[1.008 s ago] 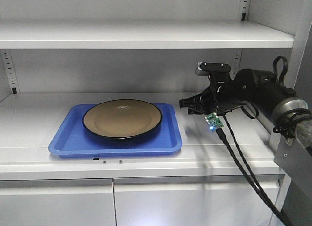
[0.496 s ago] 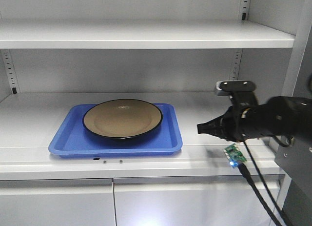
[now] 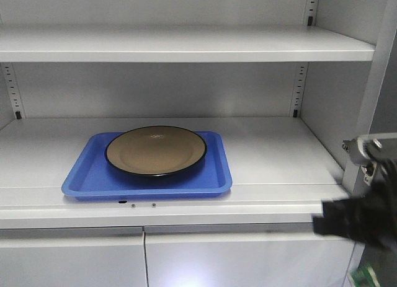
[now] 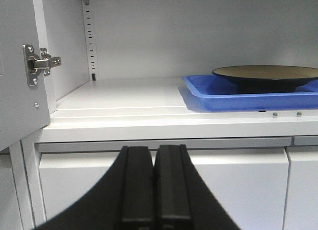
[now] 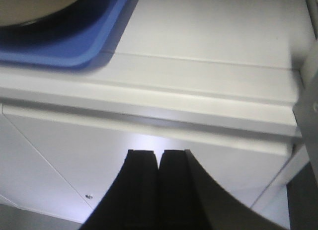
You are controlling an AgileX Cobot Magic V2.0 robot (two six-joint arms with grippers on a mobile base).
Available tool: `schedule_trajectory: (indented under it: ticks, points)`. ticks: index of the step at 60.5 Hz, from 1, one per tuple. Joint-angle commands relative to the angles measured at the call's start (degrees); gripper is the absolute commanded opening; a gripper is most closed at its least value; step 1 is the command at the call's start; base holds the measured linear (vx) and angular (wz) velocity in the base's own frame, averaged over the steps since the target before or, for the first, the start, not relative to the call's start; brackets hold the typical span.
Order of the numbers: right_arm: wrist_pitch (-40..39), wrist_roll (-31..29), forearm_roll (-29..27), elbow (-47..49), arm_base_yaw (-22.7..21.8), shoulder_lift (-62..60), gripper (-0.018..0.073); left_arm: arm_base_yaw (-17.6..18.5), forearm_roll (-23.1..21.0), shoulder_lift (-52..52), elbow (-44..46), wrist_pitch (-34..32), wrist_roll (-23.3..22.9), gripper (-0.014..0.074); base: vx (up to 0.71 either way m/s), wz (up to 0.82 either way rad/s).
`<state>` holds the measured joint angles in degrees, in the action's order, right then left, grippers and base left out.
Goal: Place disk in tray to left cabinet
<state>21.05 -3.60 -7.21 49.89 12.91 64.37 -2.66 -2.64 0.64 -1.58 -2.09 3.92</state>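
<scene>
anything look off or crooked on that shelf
Nothing stands out. The round tan plate with the black rim lies flat inside the shallow blue plastic tray, which rests level on the light grey cabinet shelf near its front edge. No spill or damage shows. Both grippers, left and right, are shut and empty.
</scene>
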Motion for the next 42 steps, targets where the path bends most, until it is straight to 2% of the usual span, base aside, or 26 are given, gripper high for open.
schedule_trajectory:
  ticks: [1,12,18,27,36,42]
  points:
    - [-7.05,-0.57,0.45,-4.72,-0.39,-6.33,-0.0009,0.04,-0.29,-0.07,-1.81,-4.27,-0.02,-0.0008,0.00,0.00]
    - [-23.43,-0.57,0.59,-22.83,-0.41,-18.08,-0.0008,0.04,-0.29,-0.07,-1.81,-4.27,-0.02,-0.0008,0.00,0.00]
    - [-29.39,-0.92,0.75,-31.47,-0.41,-26.04,-0.0006,0.04,-0.29,-0.07,-1.81,-4.27,-0.02,-0.0008,0.00,0.00]
    - [-28.05,-0.50,1.03,-40.99,-0.41,-35.50,-0.0006,0.04,-0.29,-0.07,-1.81,-4.27,-0.02,-0.0008,0.00,0.00]
    - [-28.00,-0.49,4.87,-48.05,-0.41,-44.02,-0.0006,0.04,-0.29,-0.07,-1.81,-4.27,-0.02,-0.0008,0.00,0.00]
    - [-28.34,-0.49,4.95,-52.33,-0.85,-49.56,-0.0006,0.04,-0.29,-0.07,-1.81,-4.27,-0.02,-0.0008,0.00,0.00]
